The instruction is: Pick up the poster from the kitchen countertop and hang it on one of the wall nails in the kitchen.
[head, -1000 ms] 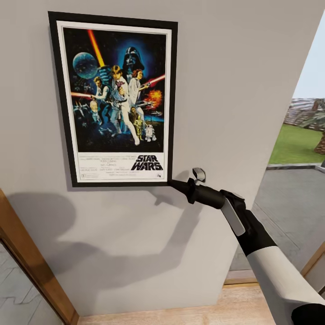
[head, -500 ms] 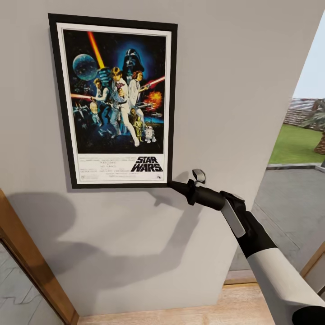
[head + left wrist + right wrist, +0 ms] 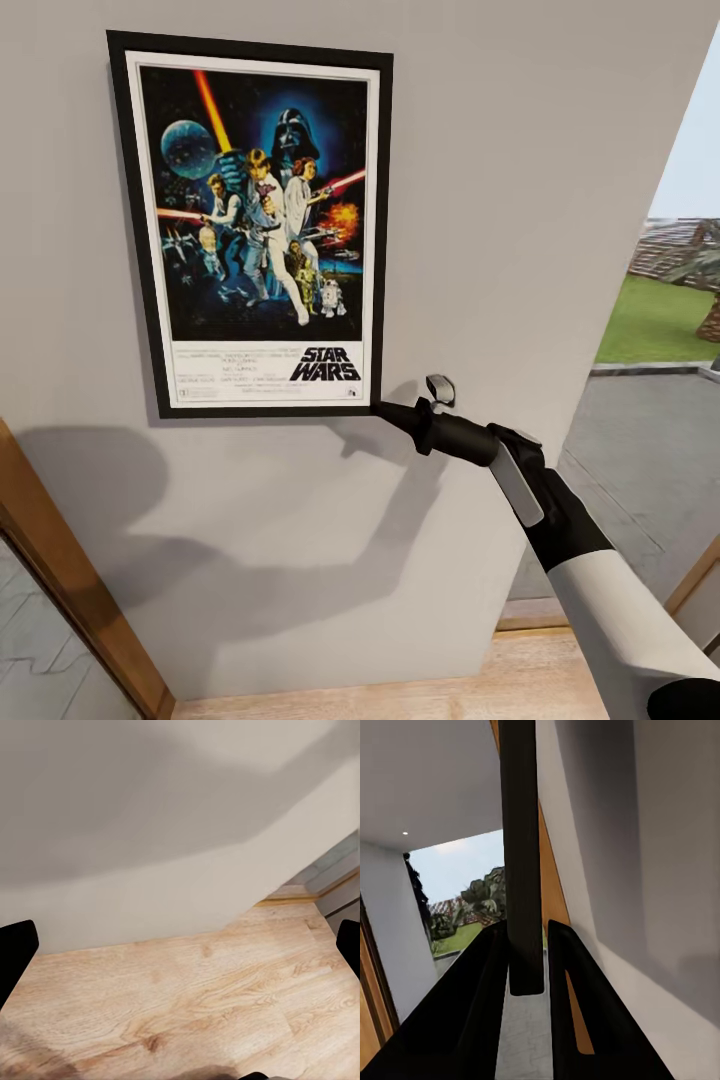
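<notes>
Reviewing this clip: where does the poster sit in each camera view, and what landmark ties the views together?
Head view: the poster is upright against the grey wall, its lower right corner at the right gripper.
Left wrist view: not seen here.
Right wrist view: its dark frame edge runs between the fingers.
Shared landmark: the grey wall.

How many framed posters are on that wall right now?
1. The poster hangs upright high on the grey wall, the right gripper pinching its lower right corner. Others could hang outside the picture.
</notes>
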You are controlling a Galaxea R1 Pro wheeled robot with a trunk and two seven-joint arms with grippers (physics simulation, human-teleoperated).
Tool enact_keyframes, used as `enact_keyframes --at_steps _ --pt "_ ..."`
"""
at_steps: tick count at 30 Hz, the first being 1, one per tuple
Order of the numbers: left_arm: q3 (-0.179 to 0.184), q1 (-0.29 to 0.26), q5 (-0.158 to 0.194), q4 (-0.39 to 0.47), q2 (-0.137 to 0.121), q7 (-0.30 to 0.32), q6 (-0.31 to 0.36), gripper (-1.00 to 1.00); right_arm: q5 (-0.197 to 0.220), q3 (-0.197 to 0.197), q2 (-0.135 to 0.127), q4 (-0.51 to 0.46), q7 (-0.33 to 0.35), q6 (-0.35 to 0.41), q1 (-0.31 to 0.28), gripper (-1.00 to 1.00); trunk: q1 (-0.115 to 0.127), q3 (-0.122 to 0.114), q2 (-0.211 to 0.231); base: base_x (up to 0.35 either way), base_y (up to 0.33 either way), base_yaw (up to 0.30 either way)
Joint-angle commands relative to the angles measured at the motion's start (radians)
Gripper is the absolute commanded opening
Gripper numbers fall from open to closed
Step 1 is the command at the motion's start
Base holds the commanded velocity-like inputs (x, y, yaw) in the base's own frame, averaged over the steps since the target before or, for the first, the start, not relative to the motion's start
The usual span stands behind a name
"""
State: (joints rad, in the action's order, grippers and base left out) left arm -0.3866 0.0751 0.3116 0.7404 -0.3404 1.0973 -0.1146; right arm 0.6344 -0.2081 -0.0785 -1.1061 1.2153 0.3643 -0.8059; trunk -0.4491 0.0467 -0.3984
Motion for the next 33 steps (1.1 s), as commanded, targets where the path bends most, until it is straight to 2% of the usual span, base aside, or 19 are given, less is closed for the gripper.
enact_keyframes --at_steps 1,2,3,8,11,12,13,21,24,28,29,33 --pt "0.0 0.0 0.001 0.001 0.0 0.001 -0.007 1.0 -0.012 -0.004 -0.001 0.069 -0.003 0.005 -0.001 -1.0 -0.001 0.002 -0.002 0.0 0.0 0.0" --pt "0.0 0.0 0.001 0.001 0.0 0.001 -0.007 1.0 -0.012 -0.004 -0.001 0.069 -0.002 0.005 -0.001 -1.0 -0.001 0.002 -0.002 0.0 0.0 0.0" --pt "-0.006 0.0 0.004 0.006 -0.006 0.007 -0.008 1.0 0.014 -0.009 0.003 -0.004 -0.005 0.016 0.005 -1.0 -0.001 0.002 -0.002 0.0 0.0 0.0" --pt "-0.034 0.0 0.004 0.008 -0.005 0.013 -0.008 1.0 0.015 -0.036 0.003 -0.036 -0.03 0.017 0.03 -1.0 -0.001 0.002 -0.002 0.0 0.0 0.0" --pt "-0.034 0.0 0.004 0.008 -0.005 0.013 -0.008 1.0 0.015 -0.037 0.003 -0.049 -0.047 0.017 0.03 -1.0 -0.001 0.002 -0.002 0.0 0.0 0.0" --pt "-0.034 0.0 0.004 0.008 -0.005 0.013 -0.008 1.0 0.085 -0.156 -0.061 -0.156 -0.057 -0.118 0.018 -1.0 -0.001 0.002 -0.002 0.0 0.0 0.0" --pt "-0.034 0.0 0.004 0.008 -0.005 0.013 -0.008 1.0 0.085 -0.138 -0.057 -0.157 -0.066 -0.116 -0.008 -1.0 -0.001 0.002 -0.002 0.0 0.0 0.0" --pt "-0.034 0.0 0.004 0.008 -0.005 0.013 -0.008 1.0 0.016 -0.113 -0.013 -0.13 -0.038 -0.141 0.03 -1.0 -0.001 0.002 -0.002 0.0 0.0 0.0" --pt "-0.034 0.0 0.004 0.008 -0.005 0.013 -0.008 1.0 0.006 -0.105 0.002 -0.12 -0.03 -0.143 0.03 -1.0 -0.001 0.002 -0.002 0.0 0.0 0.0" --pt "-0.034 0.0 0.004 0.008 -0.005 0.013 -0.008 1.0 -0.006 -0.094 0.003 -0.106 -0.017 -0.147 0.03 -1.0 -0.001 0.002 -0.002 0.0 0.0 0.0" --pt "-0.036 0.0 0.004 0.008 -0.004 0.013 -0.008 1.0 -0.008 -0.091 0.003 -0.102 -0.013 -0.149 0.031 1.0 -0.001 0.002 -0.002 0.0 0.0 0.0" --pt "-0.051 0.0 0.005 0.008 -0.007 0.013 -0.008 1.0 0.014 -0.069 0.002 -0.08 -0.011 -0.126 0.04 1.0 -0.001 0.002 -0.002 0.0 0.0 0.0"
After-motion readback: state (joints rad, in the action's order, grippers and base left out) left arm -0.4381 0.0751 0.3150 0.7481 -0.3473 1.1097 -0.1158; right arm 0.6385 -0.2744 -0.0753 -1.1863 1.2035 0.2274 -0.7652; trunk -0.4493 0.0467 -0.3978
